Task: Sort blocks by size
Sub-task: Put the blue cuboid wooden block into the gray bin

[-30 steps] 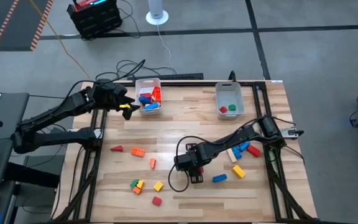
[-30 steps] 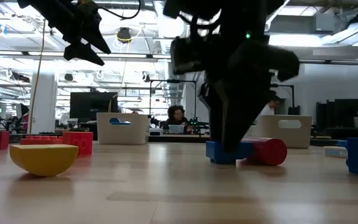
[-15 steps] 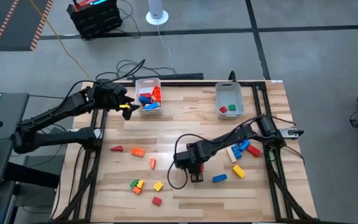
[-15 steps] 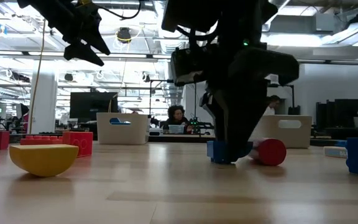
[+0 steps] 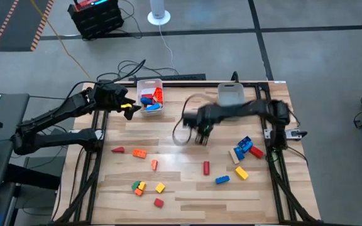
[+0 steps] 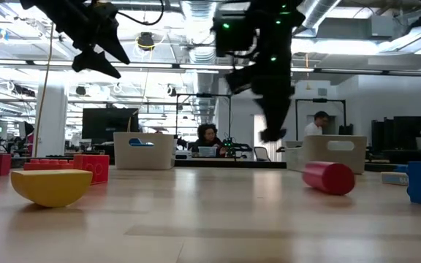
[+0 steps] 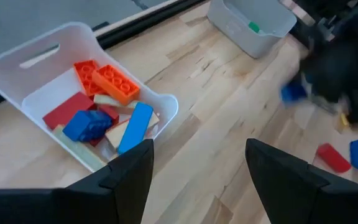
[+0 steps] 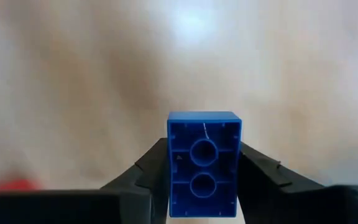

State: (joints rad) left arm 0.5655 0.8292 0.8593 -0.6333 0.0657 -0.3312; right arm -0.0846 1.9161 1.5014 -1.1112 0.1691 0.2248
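My right gripper point(image 5: 201, 134) is in the air over the middle of the table, shut on a small blue brick point(image 8: 204, 163); the brick also shows in the left wrist view point(image 7: 293, 93). My left gripper point(image 5: 127, 108) hangs open and empty beside the left clear bin point(image 5: 149, 85), which holds red, orange, blue and tan blocks point(image 7: 107, 112). The right clear bin point(image 5: 231, 94) stands at the far edge. A red cylinder point(image 5: 206, 167) lies on its side on the table. Other loose blocks lie at the near left point(image 5: 139, 153) and at the right point(image 5: 244, 149). My right gripper pinches the blue brick's two long sides point(image 8: 171, 168) between its two fingers. The brick's hollow underside with two round tubes point(image 8: 202, 152) faces the wrist camera. The fingers point down, and the brick is lifted clear of the table.
A blue brick point(image 5: 222, 179) and a yellow one point(image 5: 241, 173) lie near the red cylinder. A yellow rounded block point(image 6: 52, 185) and red blocks point(image 6: 90, 166) show in the low view. Bare wood lies between the two bins. Cables trail from the right arm.
My right gripper has risen from the table with the blue brick and swung toward the far edge, in the direction of the right bin. The red cylinder that lay beside the brick stays on the table, now uncovered.
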